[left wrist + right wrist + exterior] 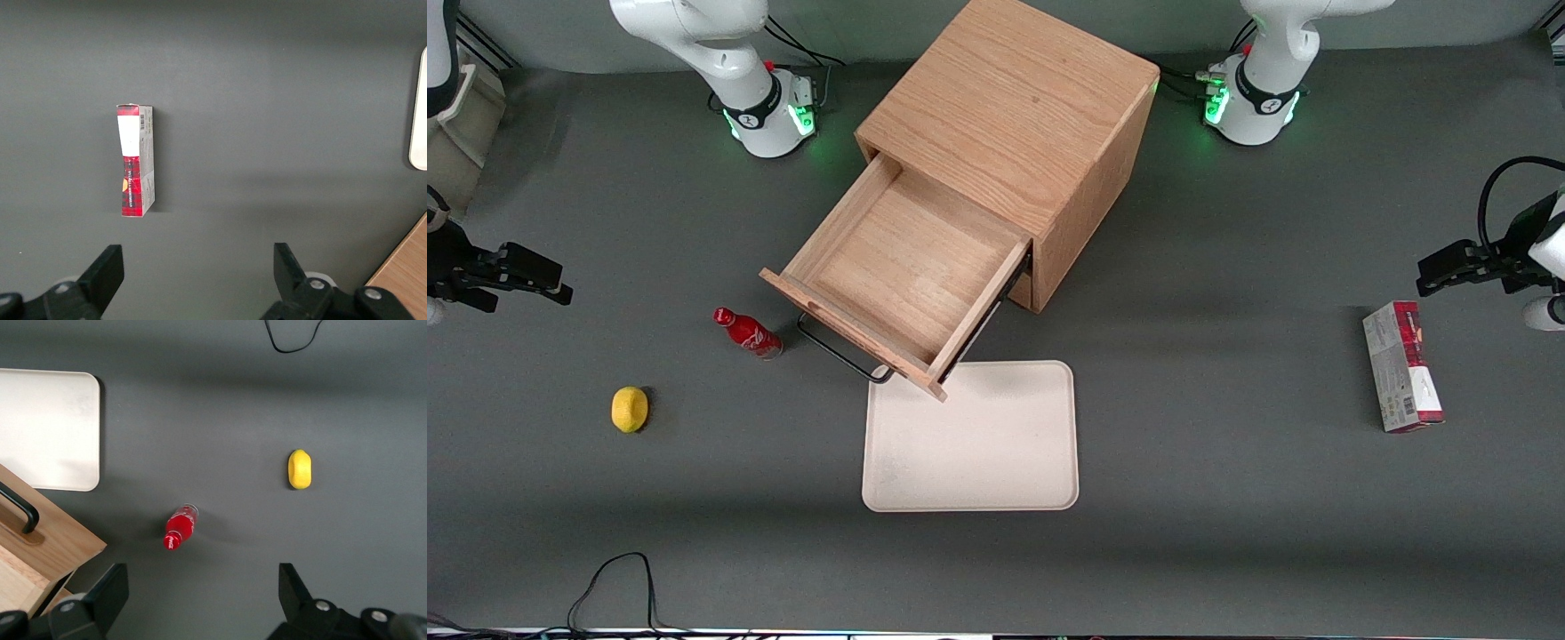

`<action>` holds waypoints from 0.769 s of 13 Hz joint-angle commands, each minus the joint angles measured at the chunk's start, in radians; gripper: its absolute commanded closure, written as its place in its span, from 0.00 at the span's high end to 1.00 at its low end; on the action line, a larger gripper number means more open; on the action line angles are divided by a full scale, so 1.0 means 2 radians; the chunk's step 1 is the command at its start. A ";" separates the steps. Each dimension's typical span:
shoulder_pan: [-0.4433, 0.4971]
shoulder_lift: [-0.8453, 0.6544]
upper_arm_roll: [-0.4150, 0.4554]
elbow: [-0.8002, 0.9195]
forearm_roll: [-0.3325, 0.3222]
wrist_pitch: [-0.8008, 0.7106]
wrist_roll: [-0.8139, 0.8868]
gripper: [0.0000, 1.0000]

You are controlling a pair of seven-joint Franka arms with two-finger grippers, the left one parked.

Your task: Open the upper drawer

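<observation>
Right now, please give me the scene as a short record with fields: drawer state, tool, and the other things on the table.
upper drawer: pulled far out of the cabinet, nothing inside
handle: black bar, free, overhanging the tray's edge
tool: open, holds nothing, apart from the drawer at the working arm's end
tray: cream, bare
red bottle: beside the drawer front
lemon: nearer the front camera than the bottle
carton: toward the parked arm's end

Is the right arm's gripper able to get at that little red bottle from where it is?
Probably yes: the gripper hangs open above bare table, and nothing stands between it and the red bottle.
</observation>
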 commanded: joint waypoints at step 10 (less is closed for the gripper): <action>0.037 -0.008 -0.027 -0.007 -0.020 -0.007 0.016 1.00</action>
